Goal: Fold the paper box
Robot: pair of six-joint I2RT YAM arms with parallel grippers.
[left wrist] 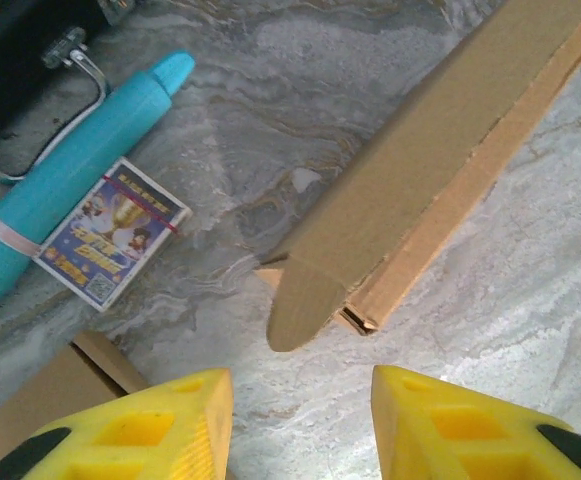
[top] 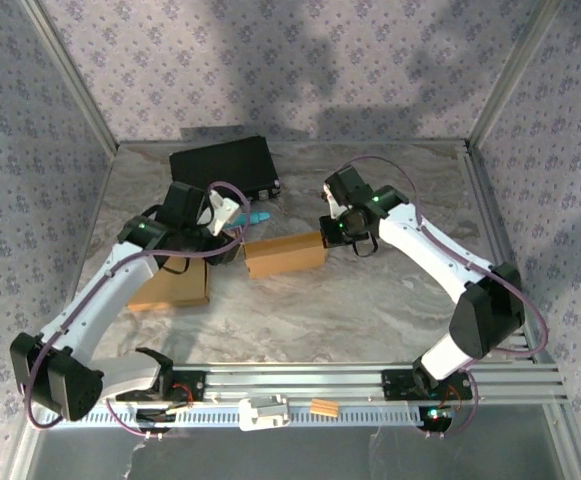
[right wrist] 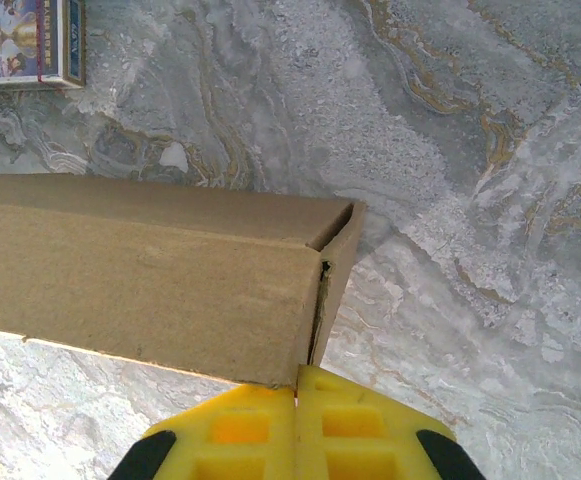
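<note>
Two grippers, a long cardboard box [top: 286, 255], sitting in the middle of the table [top: 370, 310] between them. Right gripper [right wrist: 297, 385] is closed tight, pinching the box's end wall at the corner. Left gripper [left wrist: 300, 390] is partly open with nothing in it, just short of the rounded flap [left wrist: 305, 300] at the other end.

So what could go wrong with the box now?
The right gripper pinches only a thin corner edge of the box, so the cardboard may slip out or tear. The left gripper is open near the rounded flap; a push could slide the box instead of folding it. The blue pen and card pack lie close and could get bumped.
</note>
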